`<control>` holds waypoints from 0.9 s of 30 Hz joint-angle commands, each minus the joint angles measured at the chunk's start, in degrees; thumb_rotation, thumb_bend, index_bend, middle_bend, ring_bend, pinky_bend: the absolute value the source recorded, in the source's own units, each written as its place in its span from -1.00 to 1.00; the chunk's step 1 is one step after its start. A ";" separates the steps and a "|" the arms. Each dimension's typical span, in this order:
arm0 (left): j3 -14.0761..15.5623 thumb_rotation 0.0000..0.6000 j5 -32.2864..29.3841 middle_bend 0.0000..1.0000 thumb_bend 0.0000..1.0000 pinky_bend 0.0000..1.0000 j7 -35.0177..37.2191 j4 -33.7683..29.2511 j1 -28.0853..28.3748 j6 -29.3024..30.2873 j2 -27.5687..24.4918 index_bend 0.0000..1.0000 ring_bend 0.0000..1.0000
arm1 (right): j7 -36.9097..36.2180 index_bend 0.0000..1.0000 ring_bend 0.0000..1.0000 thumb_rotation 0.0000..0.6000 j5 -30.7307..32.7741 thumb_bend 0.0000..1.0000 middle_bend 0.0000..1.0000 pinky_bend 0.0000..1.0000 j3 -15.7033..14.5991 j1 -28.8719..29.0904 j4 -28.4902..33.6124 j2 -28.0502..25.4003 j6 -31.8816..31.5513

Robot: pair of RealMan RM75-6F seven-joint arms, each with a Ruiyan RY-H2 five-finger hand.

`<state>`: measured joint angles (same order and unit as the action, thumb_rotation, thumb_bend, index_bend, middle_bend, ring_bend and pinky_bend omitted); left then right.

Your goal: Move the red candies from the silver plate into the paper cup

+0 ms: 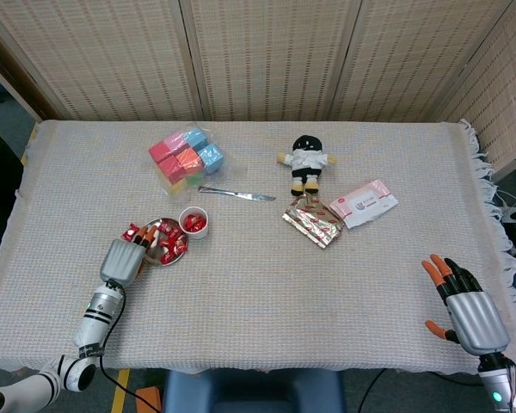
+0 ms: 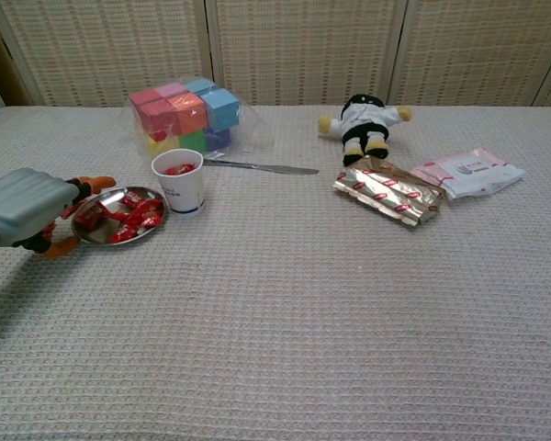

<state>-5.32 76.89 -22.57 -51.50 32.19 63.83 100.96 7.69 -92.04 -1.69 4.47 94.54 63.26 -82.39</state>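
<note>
Round silver metal plate [image 2: 90, 233] of red wrapped candies [image 2: 129, 212] gripped at rim by left robot hand [image 2: 28, 207], beside white paper cup [image 2: 179, 182]; right robot hand [image 1: 464, 303] held open, empty

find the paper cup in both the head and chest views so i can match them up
Head view: the paper cup stands left of centre, touching the right edge of the silver plate.
Chest view: the paper cup stands upper left, just right of the silver plate.
Shared landmark: the knife, just behind the cup.

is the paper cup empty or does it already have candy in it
Not empty: the upright paper cup shows red candies inside its open top.
</note>
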 commanded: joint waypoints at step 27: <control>-0.71 1.00 -4.22 -0.48 -0.20 1.00 1.88 2.69 -5.33 -0.54 -2.67 -0.56 0.42 | -0.10 -1.00 -1.00 1.00 -1.42 -1.00 -1.00 -0.69 -0.65 -0.16 0.11 -0.05 -0.25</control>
<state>-6.11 72.62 -20.57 -49.12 26.82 63.50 98.04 7.59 -93.46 -2.34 4.31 94.66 63.22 -82.63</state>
